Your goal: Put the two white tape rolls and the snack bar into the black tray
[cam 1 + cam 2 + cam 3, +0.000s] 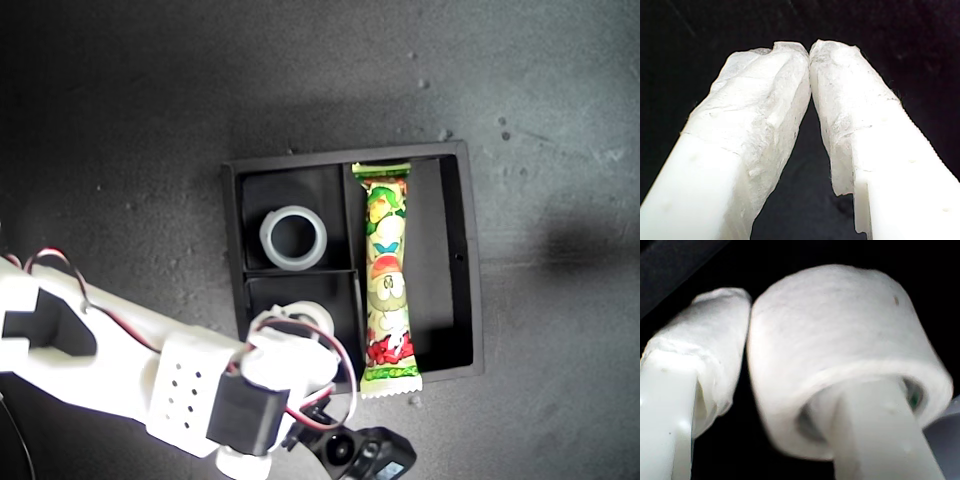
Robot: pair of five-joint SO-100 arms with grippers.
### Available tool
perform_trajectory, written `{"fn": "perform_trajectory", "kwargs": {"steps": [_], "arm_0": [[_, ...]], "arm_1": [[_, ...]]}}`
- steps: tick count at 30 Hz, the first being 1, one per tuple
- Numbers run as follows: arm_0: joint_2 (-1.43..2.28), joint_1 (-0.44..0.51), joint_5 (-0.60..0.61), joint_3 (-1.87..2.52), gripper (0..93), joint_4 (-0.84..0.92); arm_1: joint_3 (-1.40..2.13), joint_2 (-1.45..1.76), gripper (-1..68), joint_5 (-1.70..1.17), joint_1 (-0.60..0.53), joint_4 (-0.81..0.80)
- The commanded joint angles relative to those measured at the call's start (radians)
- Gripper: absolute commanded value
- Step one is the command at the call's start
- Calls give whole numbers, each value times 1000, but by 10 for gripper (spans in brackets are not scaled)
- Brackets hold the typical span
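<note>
Second pincer (747, 365) clamps tape roll (840, 350), one finger through hole, arm over black tray (465, 250); first pincer (810, 52) closed, empty.

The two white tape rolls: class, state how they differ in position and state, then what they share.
The free tape roll lies flat and alone in one small compartment of the black tray; the held tape roll is clamped in my second gripper, one finger through its hole, over the other small compartment. Both are white rings.
</note>
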Motion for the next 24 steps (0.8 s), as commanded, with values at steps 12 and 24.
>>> {"fn": "perform_trajectory", "kwargs": {"steps": [12,24], "arm_0": [[186,12,61,9,179,14],[962,-184,190,718,1,12]], "arm_1": [[18,29,-3,37,31,6],[595,522,-4,103,164,-97]]}}
